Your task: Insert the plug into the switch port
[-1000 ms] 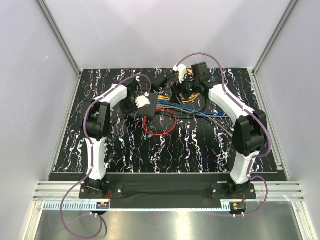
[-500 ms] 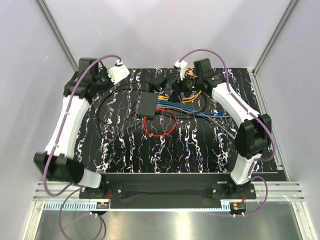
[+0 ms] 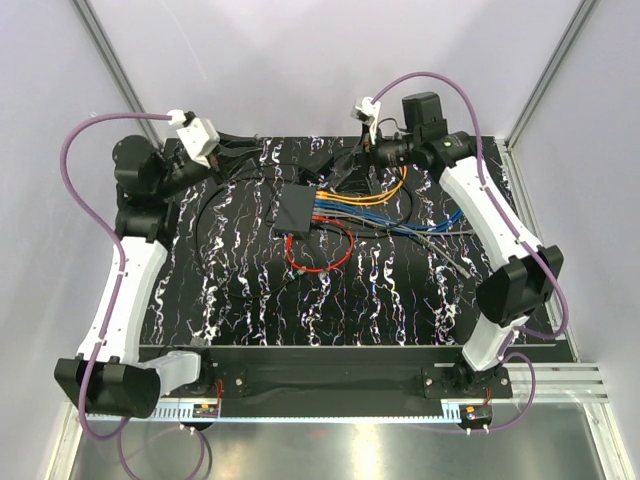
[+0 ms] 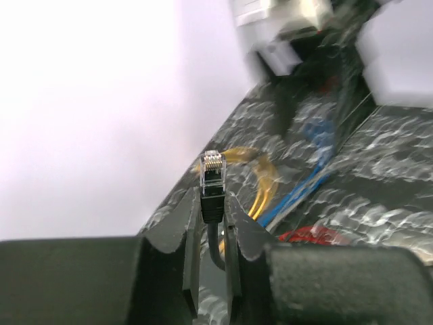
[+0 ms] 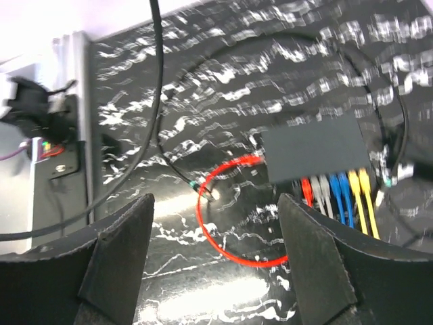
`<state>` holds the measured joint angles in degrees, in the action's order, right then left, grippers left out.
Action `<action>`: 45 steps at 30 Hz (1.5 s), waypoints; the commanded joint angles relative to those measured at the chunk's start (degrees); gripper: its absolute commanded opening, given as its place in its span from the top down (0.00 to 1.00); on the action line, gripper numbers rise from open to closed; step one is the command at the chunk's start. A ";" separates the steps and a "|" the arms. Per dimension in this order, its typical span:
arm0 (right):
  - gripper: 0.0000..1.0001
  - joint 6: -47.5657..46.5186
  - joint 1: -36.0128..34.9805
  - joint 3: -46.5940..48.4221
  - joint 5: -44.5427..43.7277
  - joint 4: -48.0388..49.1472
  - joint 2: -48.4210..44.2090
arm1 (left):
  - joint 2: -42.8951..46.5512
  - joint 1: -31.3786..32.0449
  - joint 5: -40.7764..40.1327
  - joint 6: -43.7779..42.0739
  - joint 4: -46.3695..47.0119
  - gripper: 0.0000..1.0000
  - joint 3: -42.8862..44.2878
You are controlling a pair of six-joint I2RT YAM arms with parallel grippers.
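Plug (image 4: 212, 181) first: it is clamped upright between the two fingers of the left gripper (image 4: 211, 220). Its clear tip sticks out past the fingertips and its black cable (image 4: 216, 245) drops down between them. In the top view the left gripper (image 3: 238, 156) hangs over the far left corner of the table (image 3: 400, 300), pointing right. From there the black cable (image 3: 205, 215) curves down and across the marbled surface.

To the right of that gripper, well apart from it and nearer the middle of the table, the switch (image 3: 296, 209) lies flat. Its socket edge faces right in the top view, so the held plug is off to the switch's left and behind it, touching nothing but the fingers.

A red cable (image 3: 322, 264) loops on the table just in front of the switch. Blue cables (image 3: 345, 215) and yellow cables (image 3: 365, 197) run from the socket edge toward the right.

Further right, the right gripper (image 3: 352, 160) sits behind the switch and off its right end, over the cable bundle, pointing left. Its wrist view shows the fingers (image 5: 118, 254) spread wide with nothing between them. The switch (image 5: 314, 150) lies beyond them, nearer the right-hand finger. Red, grey, blue and yellow cables are plugged in along its near edge. The red cable (image 5: 226, 254) loops on the table between the two fingers, beneath the gripper (image 5: 215, 210).
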<state>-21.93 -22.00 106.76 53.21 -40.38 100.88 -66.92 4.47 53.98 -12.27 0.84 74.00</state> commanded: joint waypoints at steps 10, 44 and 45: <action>0.29 26.40 -0.15 -1.47 17.00 32.81 -6.75 | -3.40 10.20 12.12 47.43 52.51 1.00 -4.92; 1.00 6.76 -10.08 5.65 2.36 9.14 -2.53 | -2.87 9.08 3.26 52.16 39.71 0.62 -7.12; 1.00 4.03 -10.08 5.30 -0.27 7.26 -3.31 | -2.61 6.63 2.72 52.70 31.93 0.59 -6.85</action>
<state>-8.21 -31.86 109.84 63.99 -23.44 99.20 -72.07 14.44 60.29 36.69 43.33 66.72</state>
